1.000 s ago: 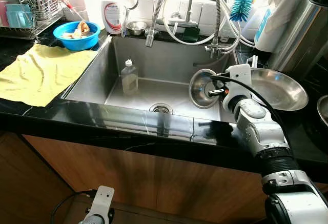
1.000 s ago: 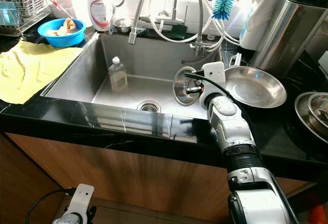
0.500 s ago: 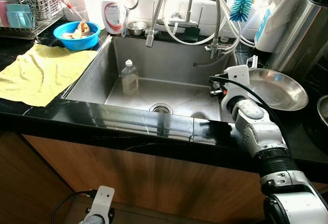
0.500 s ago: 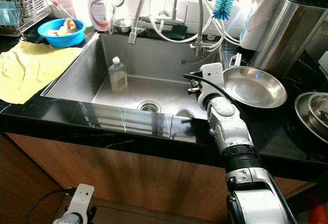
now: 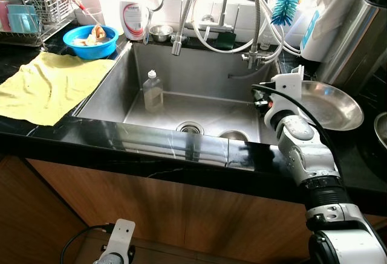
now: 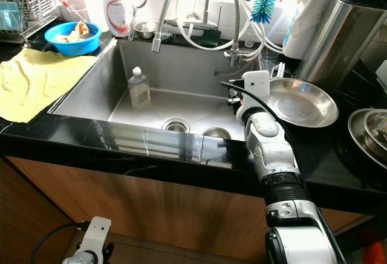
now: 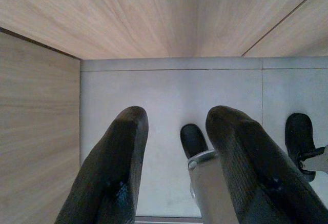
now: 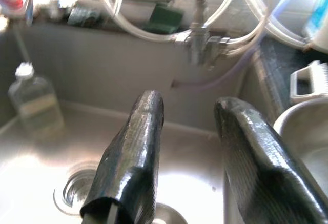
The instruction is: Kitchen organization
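Stainless steel sink [image 5: 115,92] set in the black surface [image 5: 72,132] holds a small steel bowl [image 5: 233,135] on its floor, just beside the drain [image 5: 190,128], with a clear bottle [image 5: 153,90] standing further back. The right tool [image 8: 187,152] hangs above the sink's right side — fingers apart, gripping nothing. Beside it lies a wide steel pan [image 5: 329,104]. The left tool [image 7: 177,157] hangs idle above the floor — fingers spread.

A brushed stainless-steel sink [image 5: 115,89] sits in a glossy black stone table [image 5: 151,149] fronted by matt wood cabinets [image 5: 181,209]. A soft yellow cloth [image 5: 48,86] lies at left; a polished metal bowl [image 5: 335,104] gleams at right; a clear plastic bottle [image 5: 153,90] stands within.
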